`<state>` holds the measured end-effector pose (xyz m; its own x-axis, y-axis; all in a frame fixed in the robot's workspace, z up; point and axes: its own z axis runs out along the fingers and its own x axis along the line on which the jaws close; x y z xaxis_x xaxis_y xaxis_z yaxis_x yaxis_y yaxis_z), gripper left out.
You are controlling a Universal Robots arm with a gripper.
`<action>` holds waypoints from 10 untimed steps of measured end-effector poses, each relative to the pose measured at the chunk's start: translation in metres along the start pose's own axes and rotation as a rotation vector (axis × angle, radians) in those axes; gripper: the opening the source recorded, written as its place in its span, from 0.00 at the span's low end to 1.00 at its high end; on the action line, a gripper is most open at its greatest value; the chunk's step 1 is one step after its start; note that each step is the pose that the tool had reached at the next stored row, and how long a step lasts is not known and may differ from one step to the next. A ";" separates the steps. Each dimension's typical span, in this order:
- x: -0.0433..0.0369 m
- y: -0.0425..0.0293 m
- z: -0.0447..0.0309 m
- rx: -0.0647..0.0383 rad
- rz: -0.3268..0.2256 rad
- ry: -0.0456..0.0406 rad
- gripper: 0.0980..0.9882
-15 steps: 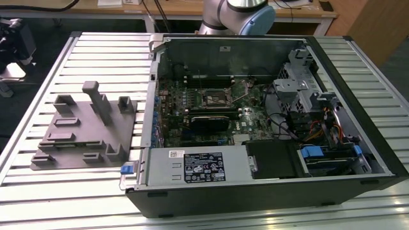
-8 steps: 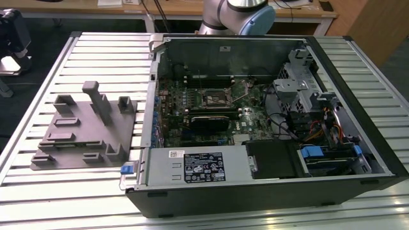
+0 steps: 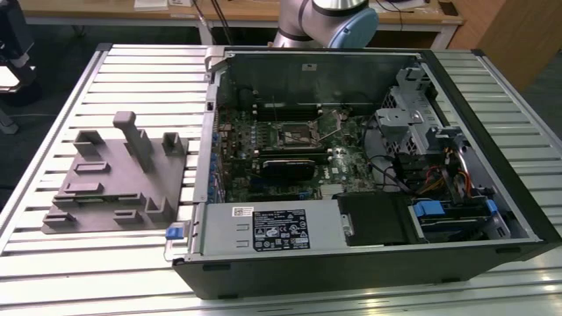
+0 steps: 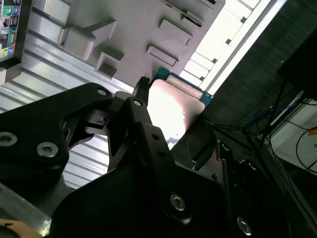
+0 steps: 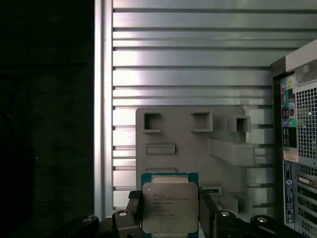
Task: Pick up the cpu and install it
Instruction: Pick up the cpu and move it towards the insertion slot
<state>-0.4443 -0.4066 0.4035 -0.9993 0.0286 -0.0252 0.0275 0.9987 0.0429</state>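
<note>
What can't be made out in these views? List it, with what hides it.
First wrist view: one edge of the cpu is cut off by the picture's border.
Second wrist view: the black links of the gripper hide part of the cpu.
Exterior view: the arm is cut off by the top edge; the motherboard socket is too small to tell its state.

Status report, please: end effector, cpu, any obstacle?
End effector shut on the cpu. Cpu held flat, above grey fixture plate. Computer case beside, not touching.
</note>
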 end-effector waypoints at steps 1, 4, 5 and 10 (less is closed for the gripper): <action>0.0000 0.0001 -0.0021 0.000 0.000 -0.0001 0.50; -0.0002 0.0005 -0.0088 0.000 0.000 -0.0001 0.50; -0.0003 0.0006 -0.0110 0.000 0.000 -0.0001 0.50; -0.0005 0.0011 -0.0214 0.000 0.000 -0.0003 0.50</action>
<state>-0.4443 -0.4065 0.4250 -0.9993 0.0286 -0.0254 0.0275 0.9987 0.0430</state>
